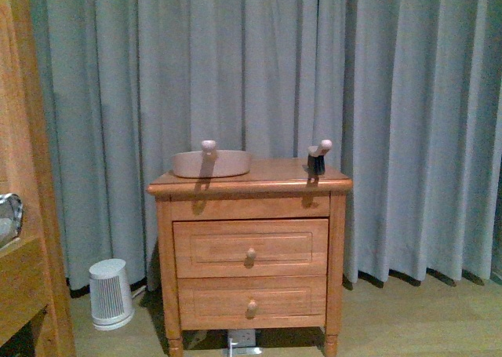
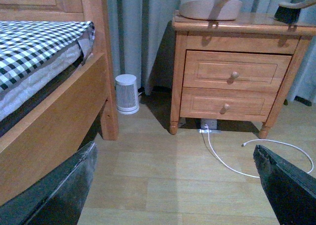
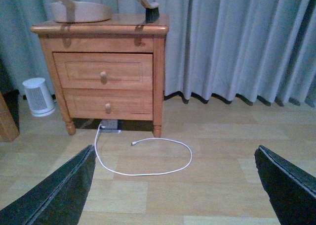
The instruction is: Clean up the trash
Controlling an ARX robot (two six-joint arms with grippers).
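Note:
The trash is out of view in all three pictures. A beige dustpan [image 1: 210, 163] [image 2: 211, 7] [image 3: 79, 10] lies on top of the wooden nightstand [image 1: 251, 251], and a small hand brush [image 1: 318, 158] [image 3: 148, 8] stands on its right side. My left gripper [image 2: 177, 185] hangs open low over bare wooden floor, short of the nightstand [image 2: 232, 81]. Over the floor on the other side, my right gripper [image 3: 175, 185] is open too, with nothing between its fingers. Neither arm shows in the front view.
A white cable [image 3: 148, 158] [image 2: 237, 156] loops on the floor in front of the nightstand [image 3: 103, 71]. A small white ribbed canister [image 1: 110, 293] [image 2: 127, 93] stands left of it. A wooden bed frame [image 2: 54, 126] with checked bedding is at the left. Grey curtains [image 1: 392, 98] hang behind.

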